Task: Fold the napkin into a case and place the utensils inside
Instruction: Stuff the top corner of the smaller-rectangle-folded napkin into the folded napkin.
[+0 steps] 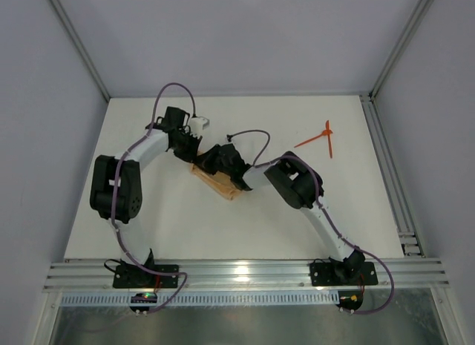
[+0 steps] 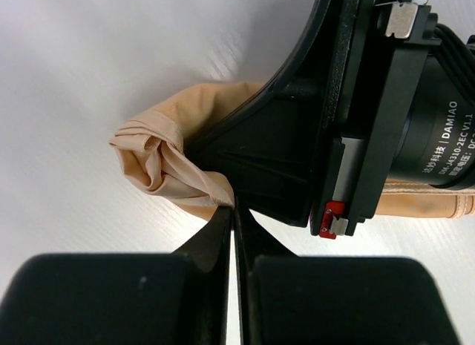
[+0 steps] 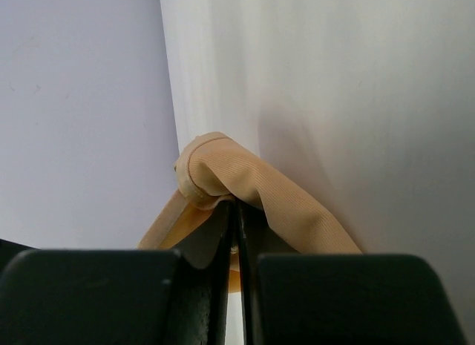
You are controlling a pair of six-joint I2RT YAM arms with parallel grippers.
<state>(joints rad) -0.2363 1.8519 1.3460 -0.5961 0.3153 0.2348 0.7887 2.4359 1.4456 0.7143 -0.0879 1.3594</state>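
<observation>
I see the napkin (image 1: pixel 220 185) lying bunched and partly folded. My right gripper (image 3: pixel 236 210) is pinched tight on a rolled edge of it. My left gripper (image 2: pixel 234 211) is clamped on a gathered corner at the napkin's far-left end. The utensils (image 1: pixel 320 139) lie crossed beyond the napkin to its right, well apart.

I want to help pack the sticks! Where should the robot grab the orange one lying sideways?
Take the sideways stick at its bare middle, probably coming straight down and pinching across it. It lies flat on the table, and its right end crosses the other stick.
</observation>
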